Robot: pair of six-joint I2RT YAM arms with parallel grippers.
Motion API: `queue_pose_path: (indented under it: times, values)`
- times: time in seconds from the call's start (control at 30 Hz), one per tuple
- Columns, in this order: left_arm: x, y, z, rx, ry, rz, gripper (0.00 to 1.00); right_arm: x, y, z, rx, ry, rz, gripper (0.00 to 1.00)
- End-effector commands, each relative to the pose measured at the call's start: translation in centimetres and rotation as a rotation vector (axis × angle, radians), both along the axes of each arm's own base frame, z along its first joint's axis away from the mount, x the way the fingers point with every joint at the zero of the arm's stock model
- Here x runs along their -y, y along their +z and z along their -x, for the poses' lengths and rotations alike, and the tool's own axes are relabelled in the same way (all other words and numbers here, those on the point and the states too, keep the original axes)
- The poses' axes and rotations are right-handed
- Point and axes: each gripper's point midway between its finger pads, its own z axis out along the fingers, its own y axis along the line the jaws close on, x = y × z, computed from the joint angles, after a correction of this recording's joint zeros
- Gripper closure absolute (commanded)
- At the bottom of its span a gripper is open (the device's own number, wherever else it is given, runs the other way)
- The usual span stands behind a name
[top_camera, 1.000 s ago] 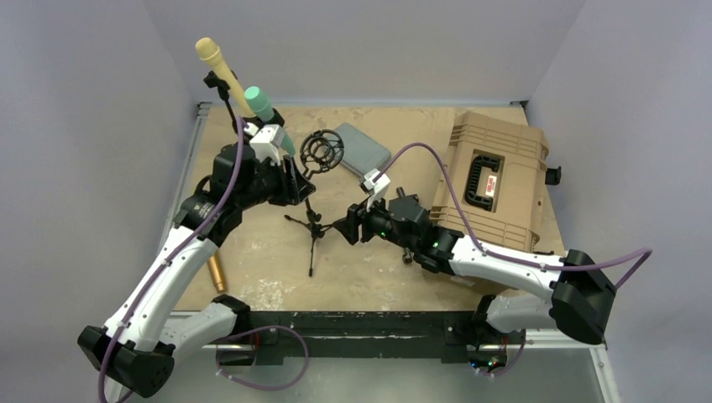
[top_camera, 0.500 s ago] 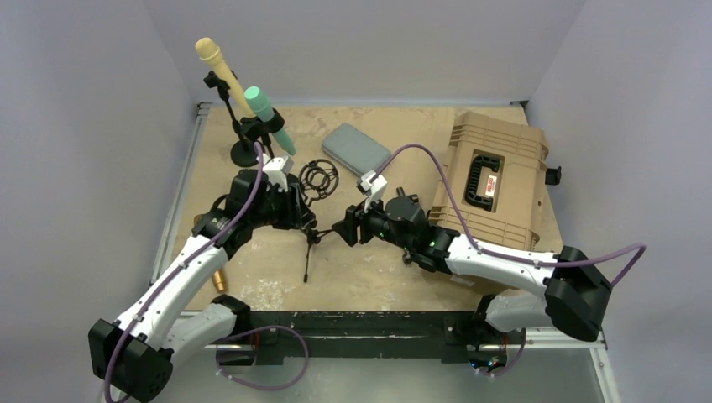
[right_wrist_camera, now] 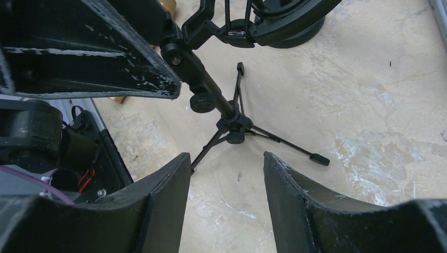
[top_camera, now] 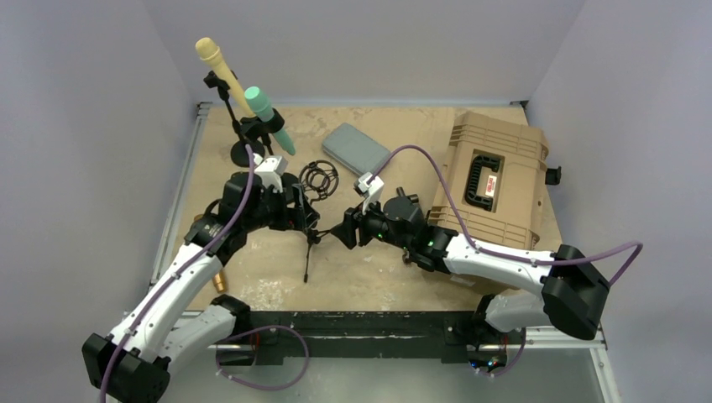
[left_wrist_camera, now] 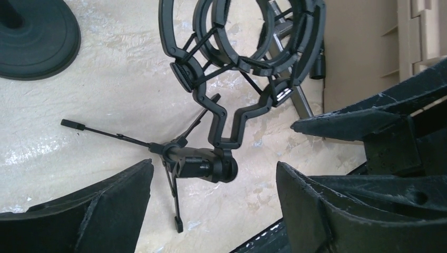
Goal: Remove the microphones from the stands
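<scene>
Left gripper (left_wrist_camera: 215,174): stood with jaws spread wide, flanking the swivel joint of the tripod stand (right_wrist_camera: 232,126) without touching it.
Right gripper (right_wrist_camera: 225,158): hung with jaws likewise parted, aimed at the tripod's hub from the opposite side, pinching nothing.
Shock mount (top_camera: 319,179): sat atop the tripod, rings apparently empty.
Teal microphone (top_camera: 269,117): rested tilted in a round-based stand (top_camera: 243,154) at the far left, ungripped.
Yellow microphone (top_camera: 212,57): was clipped higher on a taller stand behind, also ungripped.
Wrong-target risk: seemed the main hazard, with both grippers crowding a stand that carried no visible microphone, well apart from either one.
Collision risk: could have come from closing or advancing both pairs of fingers around one thin pole at once, knocking pads together.
Tipping risk: could have followed an off-centre pinch or a sideways nudge, given thin legs and a top-heavy mount; would likely have fallen toward the round-based stand nearby.
Snag risk: could have arisen from a fingertip catching the mount's elastic cords while lifting away.
</scene>
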Motion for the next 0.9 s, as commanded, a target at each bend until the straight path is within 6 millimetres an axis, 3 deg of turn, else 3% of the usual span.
queue_pose_path:
  times: [0.0,0.2,0.37,0.57,0.73,0.87]
  values:
    - [0.0,0.4,-1.7,0.014,0.011,-0.041,0.22,-0.5,1.2,-0.1,0.014,0.014,-0.042,0.48]
    - [0.6,-0.8,-3.0,0.014,0.019,-0.160,0.34,0.0,1.7,0.0,0.025,0.006,-0.054,0.48]
    - [-0.4,-2.4,-2.7,-0.004,0.080,-0.235,0.62,0.5,1.9,0.0,0.042,-0.009,-0.057,0.48]
    - [-3.8,-4.5,-0.7,-0.042,0.192,-0.317,0.83,0.8,1.9,-0.2,0.059,-0.016,-0.049,0.48]
    - [-7.5,-4.5,0.6,-0.052,0.328,-0.413,0.99,1.0,1.9,-0.3,0.066,-0.022,-0.053,0.48]
    - [-10.3,-3.8,1.0,-0.046,0.474,-0.457,1.00,1.2,1.9,-0.2,0.066,-0.024,-0.053,0.48]
